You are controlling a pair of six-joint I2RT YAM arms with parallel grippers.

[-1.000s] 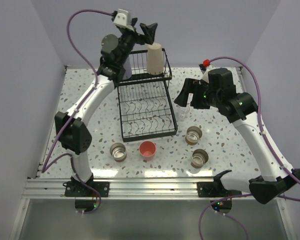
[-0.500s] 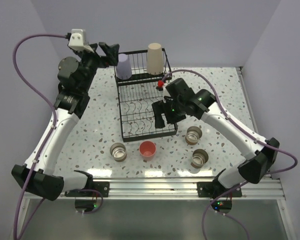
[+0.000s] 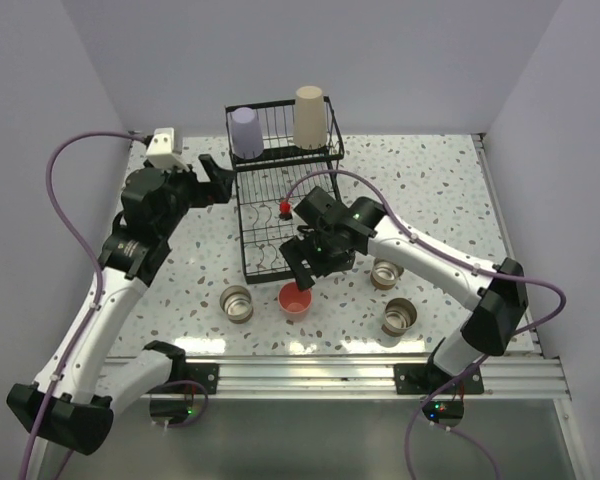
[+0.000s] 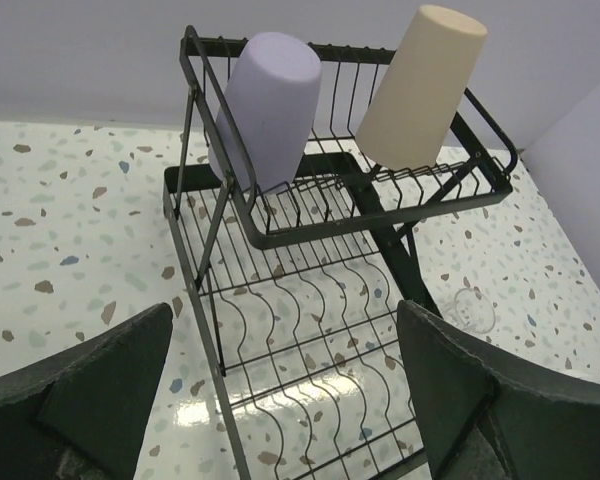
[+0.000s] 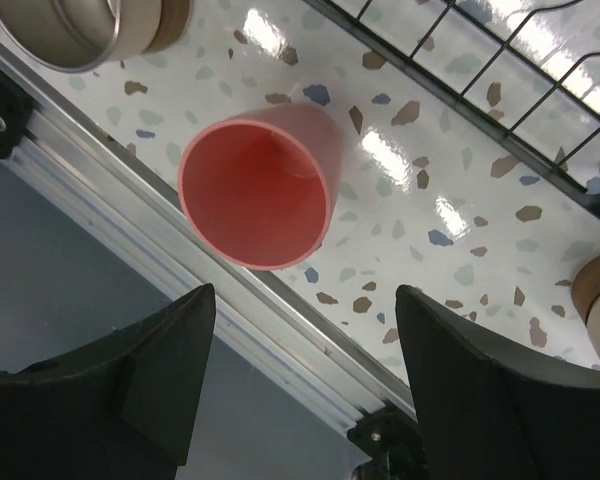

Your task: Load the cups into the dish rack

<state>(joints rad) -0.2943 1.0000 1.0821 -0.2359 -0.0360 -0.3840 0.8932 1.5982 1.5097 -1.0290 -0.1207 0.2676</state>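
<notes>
Right hand [image 3: 302, 274] has swung above upright, mouth-up red-pink cup [image 5: 260, 185].

We can read no writing in any view. No letters, numbers, brand marks or signs show on the lavender cup [image 4: 270, 110], the beige cup [image 4: 420, 85], the red-pink cup [image 5: 260, 185], the dish rack [image 4: 378, 212] or the speckled table [image 3: 430, 190].
</notes>
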